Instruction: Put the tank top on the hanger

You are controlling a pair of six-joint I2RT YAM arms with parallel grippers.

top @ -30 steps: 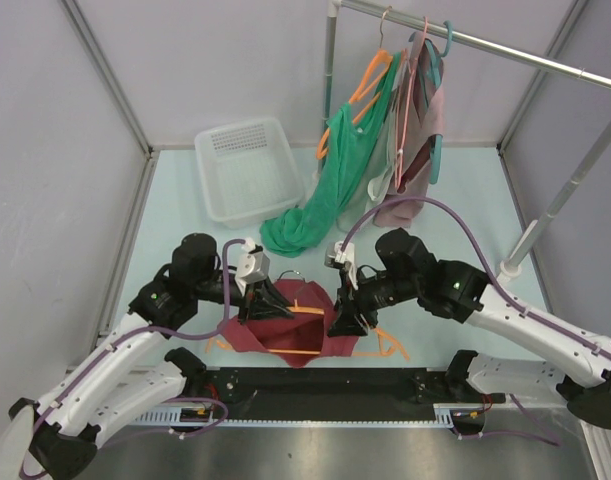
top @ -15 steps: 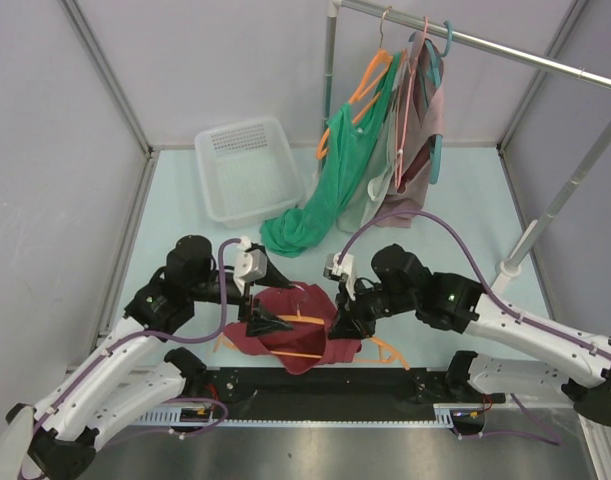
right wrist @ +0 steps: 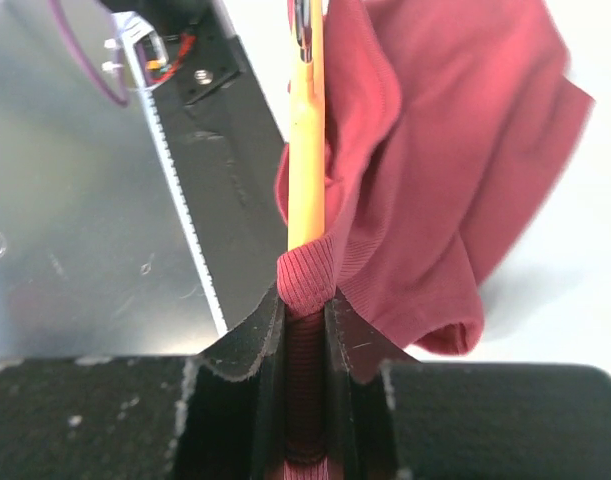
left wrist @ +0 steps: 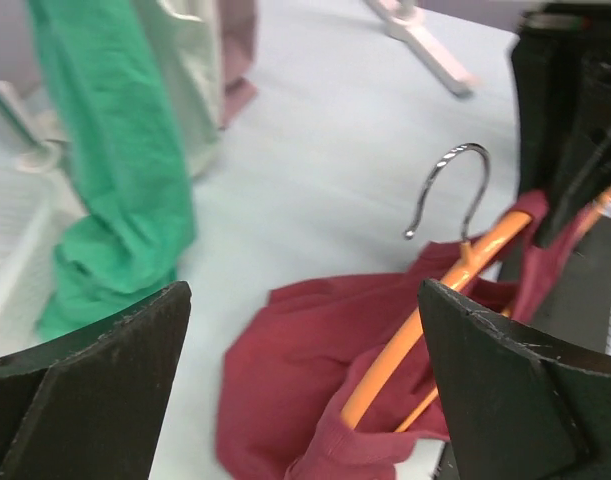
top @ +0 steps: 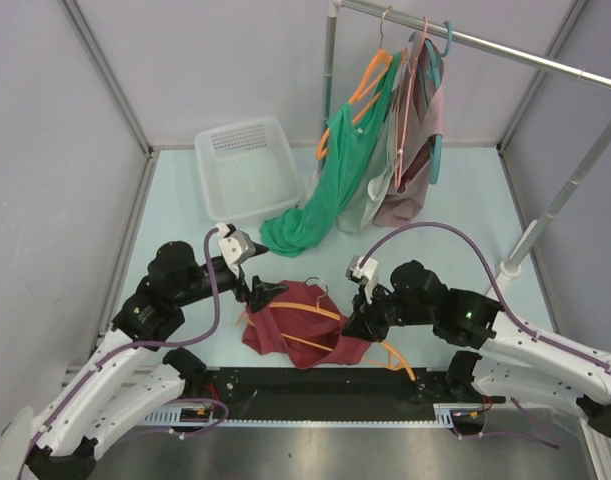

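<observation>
The maroon tank top is held bunched over the table between the arms, with the orange hanger threaded partly through it and its metal hook sticking out at the far side. My left gripper stands wide open just left of the fabric and holds nothing. In the left wrist view the tank top and hanger lie beyond the open left gripper. My right gripper is shut on the ribbed strap of the tank top, and the hanger arm emerges from that strap at the right gripper.
A white basket stands at the back left. A green garment and a pale pink garment hang from the rail, the green one trailing onto the table. The rail's stand foot is at the right. The black base rail runs along the near edge.
My left gripper has opened, let go of the tank top and drawn back to the left. The right gripper has closed on the strap and moved down a little.
</observation>
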